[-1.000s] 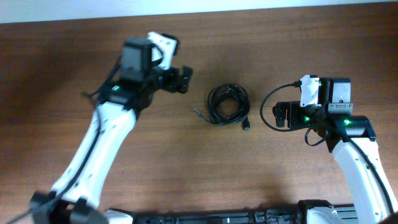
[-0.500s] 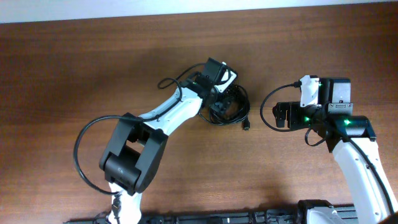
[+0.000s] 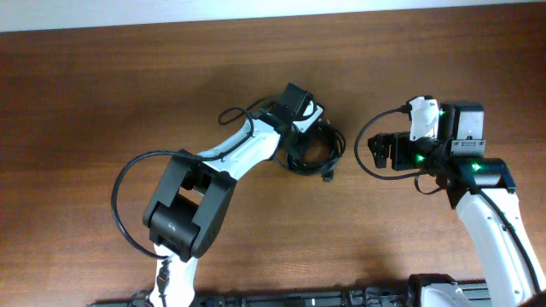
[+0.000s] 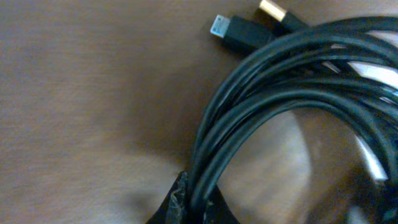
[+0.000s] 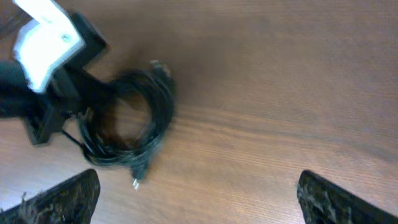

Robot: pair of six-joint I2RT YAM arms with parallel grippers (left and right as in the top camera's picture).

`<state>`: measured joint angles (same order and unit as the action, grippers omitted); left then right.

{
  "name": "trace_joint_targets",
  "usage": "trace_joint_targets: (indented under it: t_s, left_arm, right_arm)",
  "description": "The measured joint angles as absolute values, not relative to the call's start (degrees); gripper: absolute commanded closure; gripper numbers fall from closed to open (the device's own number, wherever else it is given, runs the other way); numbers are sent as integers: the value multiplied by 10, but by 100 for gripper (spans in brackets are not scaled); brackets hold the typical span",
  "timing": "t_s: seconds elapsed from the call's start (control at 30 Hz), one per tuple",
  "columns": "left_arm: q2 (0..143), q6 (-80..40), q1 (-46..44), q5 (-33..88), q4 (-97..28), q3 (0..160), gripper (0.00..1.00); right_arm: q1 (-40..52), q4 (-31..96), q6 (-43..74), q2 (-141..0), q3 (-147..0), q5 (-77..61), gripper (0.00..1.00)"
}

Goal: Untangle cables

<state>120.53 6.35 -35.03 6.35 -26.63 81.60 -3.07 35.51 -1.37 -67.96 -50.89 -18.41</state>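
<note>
Coiled black cable bundle (image 3: 314, 150): lies on the brown wooden table (image 3: 102, 85), directly beneath the left gripper (image 3: 299, 141), strands between both fingertips (image 4: 180, 202); whether it is clasped, cannot tell. Right gripper (image 5: 199, 205): spread wide, empty; coil ahead, apart.

The cables (image 3: 314, 152) were black, one plug (image 4: 273, 9) tipped gold; the tabletop (image 3: 102, 94) was reddish-brown with wood grain; the left arm (image 3: 243, 152) and right arm (image 3: 499, 230) were white and black
</note>
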Motion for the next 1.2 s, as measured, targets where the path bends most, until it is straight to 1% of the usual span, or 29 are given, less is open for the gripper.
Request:
trace_joint_targets:
  t_s: [0.1,0.2,0.3,0.37,0.4,0.43,0.63,0.67,0.73,0.8,0.87,0.97,1.0,1.07,1.2]
  left_arm:
    - [1201,58,-353,177,-276,816,100]
    - [1190,47,-353,227,-286,816,100]
    - [1188,44,-353,243,-290,816,100]
    - [1188,36,-353,247,-291,816,100]
    - [1188,35,-353,247,-291,816,100]
    - [1188,34,-353,248,-291,816,100]
    - [1188,20,-352,261,-287,816,100]
    - [1188,18,-352,274,-282,816,100]
    - [1188,16,-352,295,-277,816,100]
    - [1188,14,-352,321,-274,816,100]
    - [1188,12,-352,337,-274,816,100]
    - [1187,10,-352,352,-274,816,100]
    - [1187,10,-352,353,-274,816,100]
    - [1187,10,-352,354,-274,816,100]
    - [1187,10,-344,363,-274,816,98]
  right_arm:
    - [-31,348,-13,-708,-510,-213,1]
    - [-31,352,-6,-755,-511,-221,0]
    - [-31,376,4,-798,-512,-222,10]
    - [-31,394,8,-825,-512,-227,39]
    - [-31,401,10,-834,-512,-233,48]
    - [-31,406,13,-840,-512,-239,50]
    - [-31,436,13,-850,-512,-272,50]
    - [-31,436,13,-850,-512,-274,52]
    - [-31,438,13,-850,-512,-274,65]
    - [-31,438,17,-850,-512,-278,70]
    - [-31,437,32,-850,-512,-280,81]
    - [-31,438,48,-850,-512,-282,83]
    - [-31,438,50,-850,-512,-282,86]
    - [-31,437,55,-850,-507,-282,96]
    - [-31,438,58,-851,-503,-277,96]
